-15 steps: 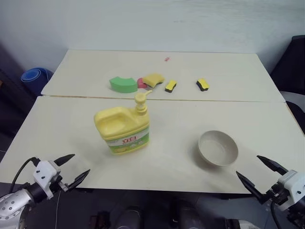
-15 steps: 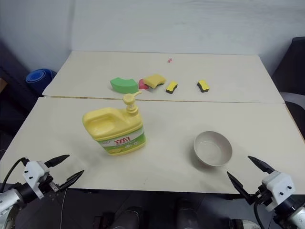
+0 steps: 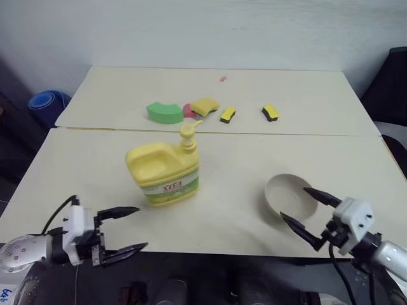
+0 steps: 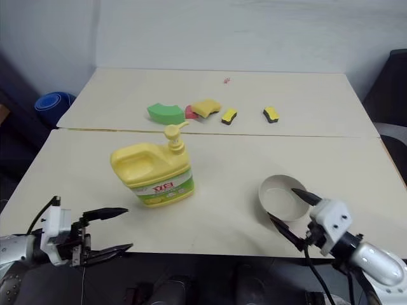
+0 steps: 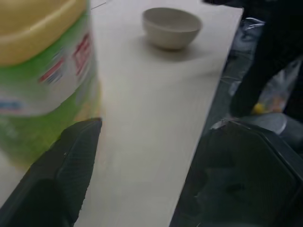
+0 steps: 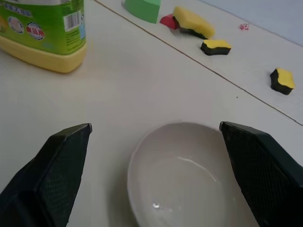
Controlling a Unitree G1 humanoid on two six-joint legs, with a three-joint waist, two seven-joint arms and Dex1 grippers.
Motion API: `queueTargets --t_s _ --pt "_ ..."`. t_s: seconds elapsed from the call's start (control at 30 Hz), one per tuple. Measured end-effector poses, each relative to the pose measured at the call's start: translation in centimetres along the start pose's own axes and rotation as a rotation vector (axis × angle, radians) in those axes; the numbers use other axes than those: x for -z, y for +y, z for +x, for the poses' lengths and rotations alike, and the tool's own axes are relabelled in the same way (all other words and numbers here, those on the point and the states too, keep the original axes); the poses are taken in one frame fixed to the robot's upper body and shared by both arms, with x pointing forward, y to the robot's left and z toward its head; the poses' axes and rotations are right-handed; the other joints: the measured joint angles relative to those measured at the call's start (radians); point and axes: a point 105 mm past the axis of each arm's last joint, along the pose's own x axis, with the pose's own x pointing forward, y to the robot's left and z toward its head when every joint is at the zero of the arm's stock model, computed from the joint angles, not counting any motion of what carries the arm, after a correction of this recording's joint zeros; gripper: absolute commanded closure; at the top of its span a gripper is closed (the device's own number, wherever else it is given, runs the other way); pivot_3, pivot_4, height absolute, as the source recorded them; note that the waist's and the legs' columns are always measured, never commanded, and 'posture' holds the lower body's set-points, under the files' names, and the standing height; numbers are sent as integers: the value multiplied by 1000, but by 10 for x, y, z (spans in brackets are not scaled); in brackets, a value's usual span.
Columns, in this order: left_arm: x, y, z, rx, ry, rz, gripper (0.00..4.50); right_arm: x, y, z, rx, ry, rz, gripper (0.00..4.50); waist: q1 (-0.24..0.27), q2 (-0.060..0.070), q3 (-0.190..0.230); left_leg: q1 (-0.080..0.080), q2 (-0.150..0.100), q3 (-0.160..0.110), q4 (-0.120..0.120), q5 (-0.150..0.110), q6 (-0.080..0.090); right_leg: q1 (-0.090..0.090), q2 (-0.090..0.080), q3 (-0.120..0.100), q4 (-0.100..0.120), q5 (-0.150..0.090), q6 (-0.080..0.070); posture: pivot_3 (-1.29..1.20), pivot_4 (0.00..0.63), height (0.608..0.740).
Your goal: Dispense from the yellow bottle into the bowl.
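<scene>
Approach step. Yellow bottle (image 3: 165, 173) stands upright mid-table; bowl (image 3: 290, 196) sits apart from it, nearer the front edge. Left gripper (image 3: 125, 231) spread wide, empty, at the front edge. Right gripper (image 3: 304, 208) wide, reaching at the bowl (not touching). Next: bring bowl under pump spout.

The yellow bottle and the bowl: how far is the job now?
Nothing is dispensed yet: the bowl looks empty, and the yellow bottle stands upright and untouched, apart from it. In hand: the right gripper, open, is at the bowl's near rim; the left gripper, open, is short of the bottle. Left: bring them together and press the pump.
</scene>
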Motion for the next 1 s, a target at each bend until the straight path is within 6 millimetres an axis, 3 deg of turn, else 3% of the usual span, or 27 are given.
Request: queueTargets --t_s 0.4,0.5,0.7,0.83,0.87,1.0 --pt "-21 0 19 -7 -9 29 42 48 22 40 -23 179 92 0 -5 0 0 0 0 1 0 1 -1 0 1 0 1 0 0 0 150 740" --pt "-26 -2 22 -7 -15 21 0 58 20 47 -23 200 78 620 -4 0 0 0 0 1 0 1 -1 0 2 1 1 0 0 0 150 740" --pt "-36 3 25 -18 -40 8 0 65 15 59 -24 207 43 2817 -4 -1 0 1 0 1 1 1 -1 0 2 1 2 0 0 0 150 740" --pt "-49 4 28 -8 -76 12 0 55 12 67 -40 179 2 4144 -5 -1 0 1 0 1 1 2 -2 0 2 1 2 0 0 0 150 740" --pt "-57 6 28 -12 -94 15 182 47 8 68 -52 164 -34 4425 -7 -1 0 2 0 2 1 2 -2 0 2 2 3 0 0 0 150 740" --pt "-85 10 28 -3 -180 8 1262 36 6 67 -138 164 -92 4500 -5 -1 0 1 0 2 1 2 -2 -1 3 2 3 0 0 0 150 740"
